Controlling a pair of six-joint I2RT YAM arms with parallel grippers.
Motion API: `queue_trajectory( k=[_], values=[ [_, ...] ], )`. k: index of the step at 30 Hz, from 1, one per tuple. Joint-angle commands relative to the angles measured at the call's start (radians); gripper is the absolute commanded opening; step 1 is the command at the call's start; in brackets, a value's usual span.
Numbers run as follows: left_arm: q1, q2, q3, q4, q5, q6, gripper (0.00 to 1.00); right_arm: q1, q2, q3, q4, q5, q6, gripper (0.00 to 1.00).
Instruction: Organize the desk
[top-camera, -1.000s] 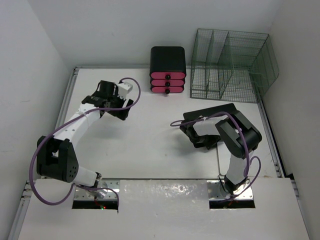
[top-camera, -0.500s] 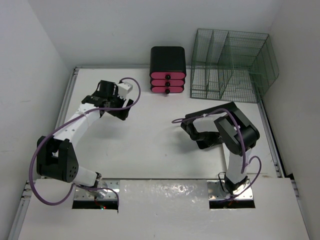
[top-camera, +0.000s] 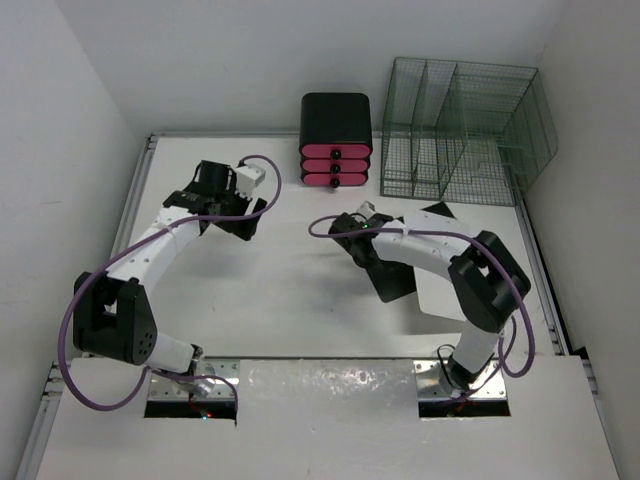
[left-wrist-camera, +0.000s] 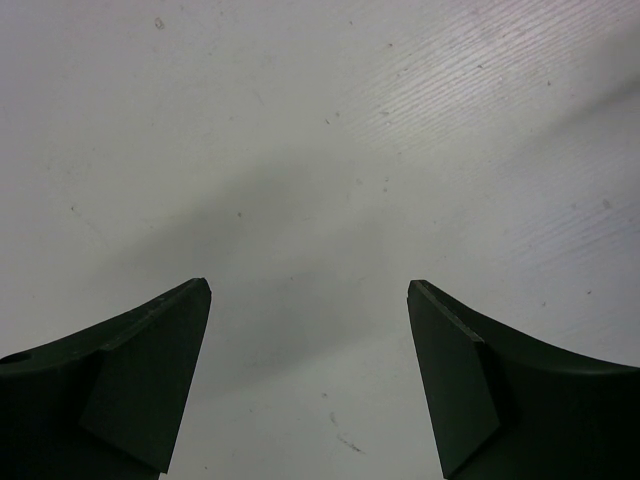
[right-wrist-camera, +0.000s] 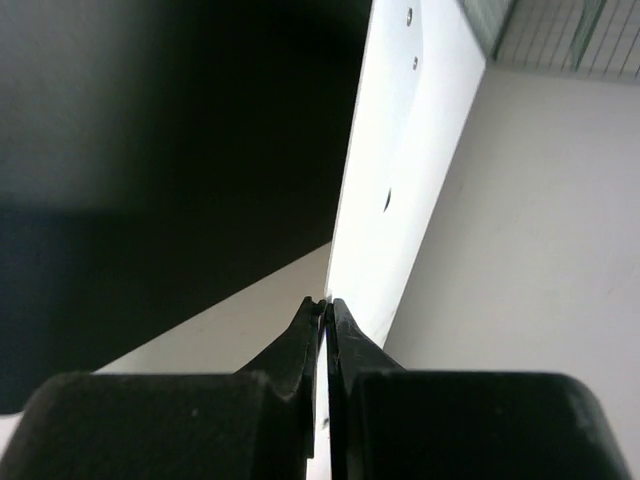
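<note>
Currently lifting, apparently — right gripper (right-wrist-camera: 325, 305) clamps thin edge of black folder (top-camera: 395, 283), centre of the desk (top-camera: 290, 300). Left gripper (left-wrist-camera: 308, 290) spread wide, idle far-left. Next: open right gripper, then close it again.

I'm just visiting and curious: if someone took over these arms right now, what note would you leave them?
Left pincer: open, empty, over bare desk.
Right pincer: shut on the edge of a thin black-and-white folder, mid-desk.
Pink-drawered black chest and wire mesh rack stand at the back edge.
Done: folder grasped. Left: put it away, likely in the rack.
</note>
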Motion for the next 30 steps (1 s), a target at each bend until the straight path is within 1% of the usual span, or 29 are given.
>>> queue_trajectory(
  k=[1, 4, 7, 11, 14, 15, 17, 18, 19, 25, 30],
  values=[
    [0.004, -0.038, 0.037, 0.017, -0.001, 0.009, 0.78, 0.032, -0.071, 0.09, -0.078, -0.039, -0.069, 0.0],
    [0.003, -0.041, 0.037, 0.019, -0.004, 0.009, 0.78, 0.032, -0.128, 0.127, -0.083, -0.091, -0.12, 0.0],
    [0.004, -0.043, 0.035, 0.02, -0.009, 0.008, 0.78, 0.031, -0.178, 0.145, -0.055, -0.099, -0.17, 0.0],
    [0.004, -0.044, 0.034, 0.019, -0.009, 0.008, 0.78, 0.02, -0.238, 0.133, -0.018, -0.157, -0.206, 0.0],
    [0.004, -0.047, 0.032, 0.019, -0.01, 0.008, 0.78, -0.03, -0.281, 0.102, -0.006, -0.168, -0.22, 0.0],
    [0.004, -0.047, 0.032, 0.019, -0.009, 0.008, 0.78, -0.082, -0.313, 0.093, 0.005, -0.226, -0.23, 0.0],
    [0.003, -0.046, 0.032, 0.02, -0.007, 0.008, 0.78, -0.148, -0.362, 0.04, 0.103, -0.351, -0.235, 0.0],
    [0.004, -0.046, 0.032, 0.02, -0.006, 0.008, 0.78, -0.203, -0.385, 0.018, 0.153, -0.479, -0.232, 0.0],
    [0.003, -0.046, 0.032, 0.02, -0.006, 0.009, 0.78, -0.216, -0.413, -0.014, 0.211, -0.516, -0.233, 0.0],
    [0.003, -0.044, 0.034, 0.019, -0.007, 0.008, 0.78, -0.267, -0.372, 0.012, 0.186, -0.542, -0.275, 0.0],
    [0.004, -0.044, 0.034, 0.019, -0.007, 0.008, 0.78, -0.285, -0.367, 0.059, 0.21, -0.528, -0.316, 0.0]
  ],
)
